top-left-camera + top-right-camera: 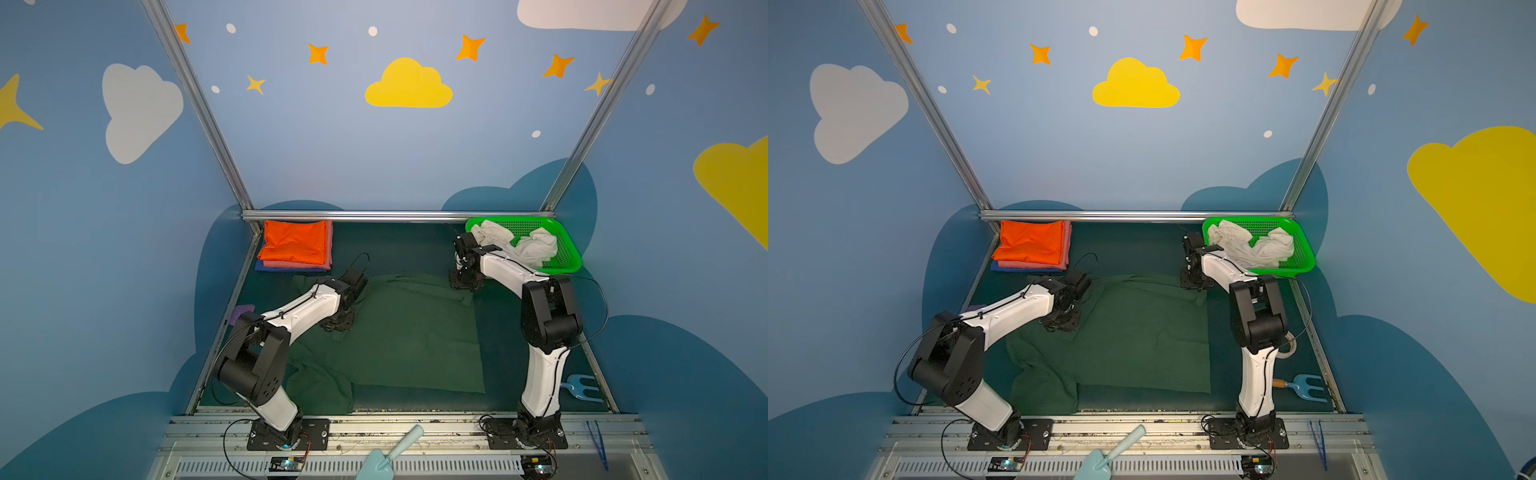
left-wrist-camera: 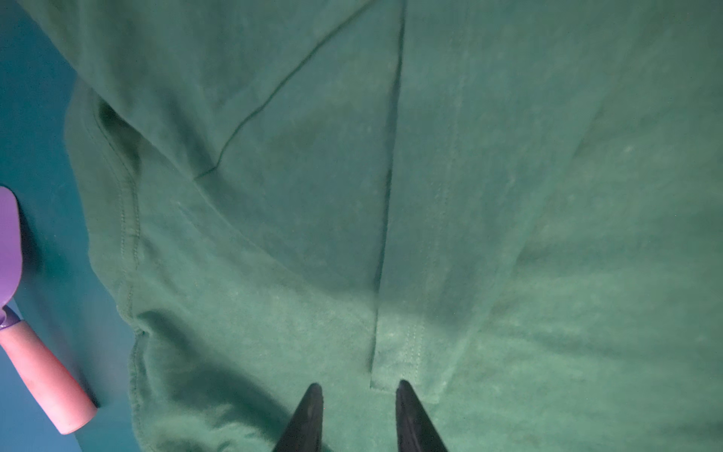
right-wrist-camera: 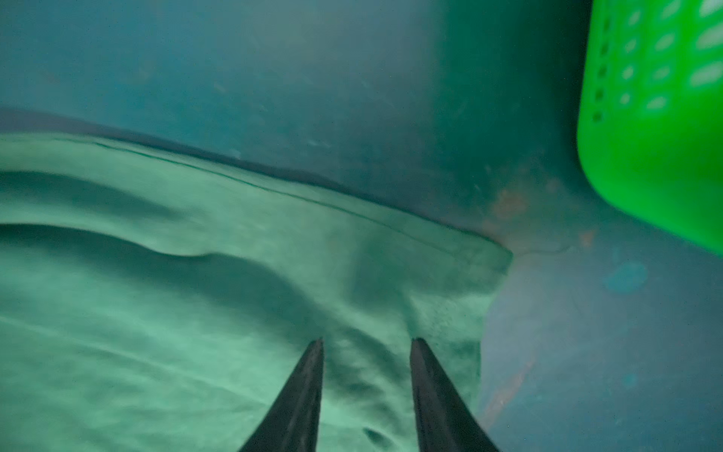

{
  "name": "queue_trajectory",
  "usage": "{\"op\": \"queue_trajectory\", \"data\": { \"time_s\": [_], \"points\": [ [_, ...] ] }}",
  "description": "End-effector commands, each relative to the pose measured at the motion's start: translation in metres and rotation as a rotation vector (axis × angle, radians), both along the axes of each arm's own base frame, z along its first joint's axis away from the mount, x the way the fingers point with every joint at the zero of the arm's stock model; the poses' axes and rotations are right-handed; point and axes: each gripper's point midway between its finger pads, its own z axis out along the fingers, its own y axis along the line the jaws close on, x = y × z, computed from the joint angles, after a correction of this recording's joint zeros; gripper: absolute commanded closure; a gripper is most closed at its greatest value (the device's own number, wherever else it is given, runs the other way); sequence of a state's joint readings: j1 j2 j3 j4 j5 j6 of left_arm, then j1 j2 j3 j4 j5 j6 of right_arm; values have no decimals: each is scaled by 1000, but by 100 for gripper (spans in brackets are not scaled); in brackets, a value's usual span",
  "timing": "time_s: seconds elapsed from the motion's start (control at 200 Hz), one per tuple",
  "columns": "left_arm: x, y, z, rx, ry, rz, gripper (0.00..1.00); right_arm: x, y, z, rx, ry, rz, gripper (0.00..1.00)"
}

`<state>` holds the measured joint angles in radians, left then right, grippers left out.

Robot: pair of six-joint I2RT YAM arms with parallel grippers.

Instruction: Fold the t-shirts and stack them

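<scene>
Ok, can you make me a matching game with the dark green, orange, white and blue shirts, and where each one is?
Things:
1. dark green t-shirt
2. orange t-shirt
3. white t-shirt
4. blue t-shirt

Places:
a. crumpled in the green basket
b. at the bottom of the folded stack
c. spread out in the middle
d. on top of the folded stack

Pairs: 1-c, 2-d, 3-a, 4-b
</scene>
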<state>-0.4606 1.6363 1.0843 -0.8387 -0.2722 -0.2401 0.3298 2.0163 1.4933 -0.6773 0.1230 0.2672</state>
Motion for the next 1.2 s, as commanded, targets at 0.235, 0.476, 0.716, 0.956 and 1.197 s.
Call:
{"op": "queue_trajectory", "data": {
  "time_s": [0.235, 0.476, 0.716, 0.956, 1.197],
  "points": [
    [6, -1, 4, 13, 4, -3, 66, 1, -48, -6, 5, -19, -197, 63],
    [5, 0, 5, 19, 10, 0, 66, 17, -47, -14, 61, -37, -229, 59],
    [5, -1, 4, 23, 20, 0, 66, 26, -44, -25, 65, -2, -230, 52],
    [5, -1, 4, 21, 22, 1, 66, 28, -41, -20, 58, -9, -215, 71],
    [5, -2, 3, 13, 25, 1, 66, 30, -40, 11, -9, -81, -163, 90]
  ]
}}
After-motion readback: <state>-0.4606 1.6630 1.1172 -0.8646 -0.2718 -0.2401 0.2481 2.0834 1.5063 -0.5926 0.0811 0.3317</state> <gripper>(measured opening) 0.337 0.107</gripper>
